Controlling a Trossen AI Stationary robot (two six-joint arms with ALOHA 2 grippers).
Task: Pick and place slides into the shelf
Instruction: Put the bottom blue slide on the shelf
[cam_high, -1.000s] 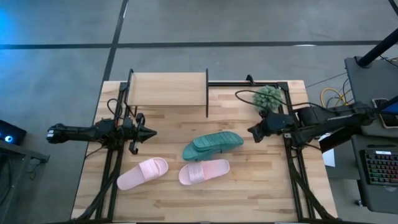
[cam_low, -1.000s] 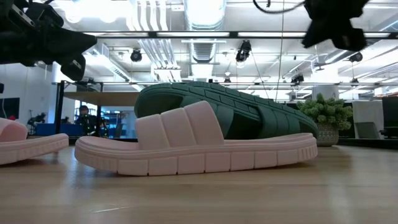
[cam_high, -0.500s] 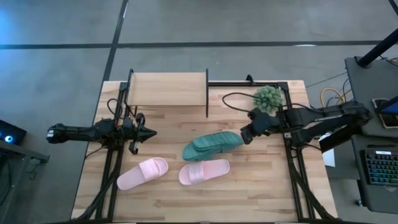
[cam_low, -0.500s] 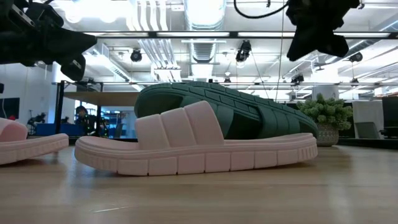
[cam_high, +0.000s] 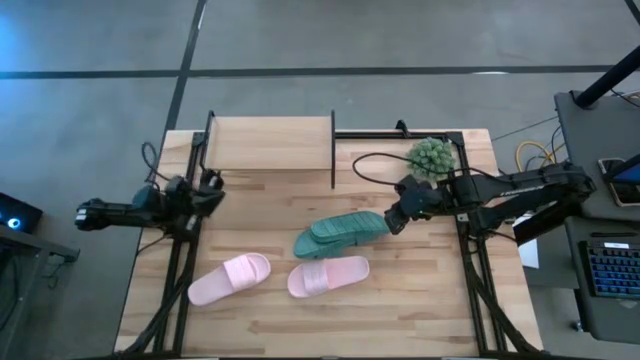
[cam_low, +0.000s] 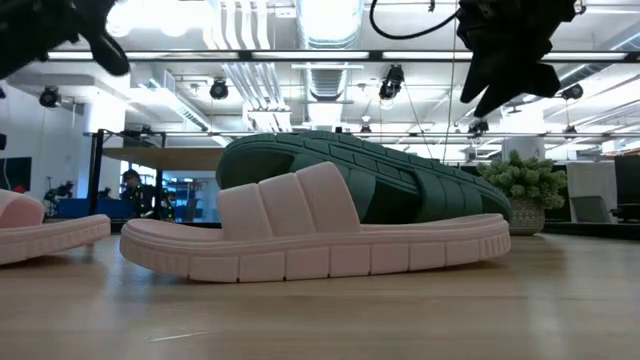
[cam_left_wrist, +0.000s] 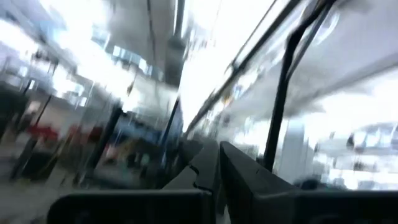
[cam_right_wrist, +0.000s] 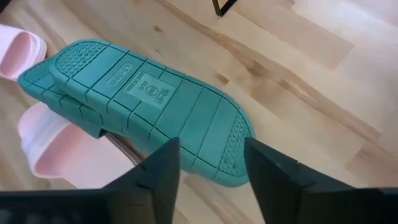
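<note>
Two teal slides (cam_high: 340, 232) lie stacked mid-table, the upper one sole up (cam_right_wrist: 155, 93) on the lower. Two pink slides (cam_high: 230, 278) (cam_high: 328, 275) rest on their soles nearer the front edge. The shelf (cam_high: 270, 145) stands at the far edge, its wood top bare. My right gripper (cam_high: 392, 220) hovers open above the right end of the teal slides (cam_right_wrist: 230, 143), well clear of them in the low view (cam_low: 505, 75). My left gripper (cam_high: 212, 190) is shut near the table's left edge, tipped upward (cam_left_wrist: 217, 168), holding nothing.
A fuzzy green plant (cam_high: 432, 157) stands at the far right, just behind my right arm. The shelf's black frame post (cam_high: 333, 150) rises beside the teal slides' far side. Bare wood lies in front of the pink slides (cam_low: 330, 310).
My right gripper has moved toward the table's left and down, to above the right end of the teal slides, and its fingers have spread apart. My left gripper has drawn back toward the left edge and tipped upward. The slides have not moved.
</note>
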